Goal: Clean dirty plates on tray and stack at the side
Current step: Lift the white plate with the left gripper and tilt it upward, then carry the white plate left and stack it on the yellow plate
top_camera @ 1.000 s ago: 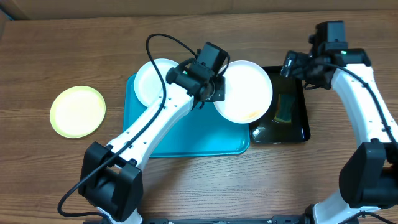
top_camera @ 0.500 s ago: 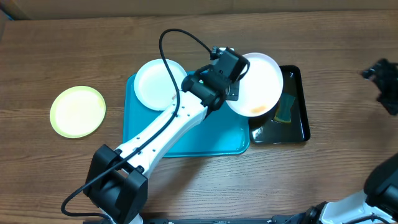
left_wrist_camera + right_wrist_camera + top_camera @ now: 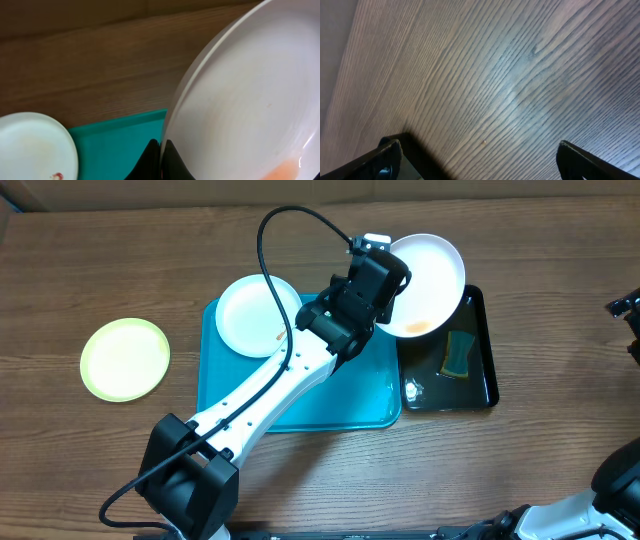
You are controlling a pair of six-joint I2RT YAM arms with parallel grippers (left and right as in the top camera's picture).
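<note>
- Left gripper: pinched tight on the rim of the white plate, over the black basin corner, probably for wiping its orange smear.
- Right gripper: spread wide, empty, above the table.
- Overhead and left wrist: second plate on the tray; overhead only: yellow-green plate on the wood beside it.
- Left wrist only: the pinch itself.

A first plate is laid in the back left corner of the tray, and a second plate is laid on the table well to the left. A basin with a sponge in it is set just right of the tray, and a third plate is held above its back edge.
</note>
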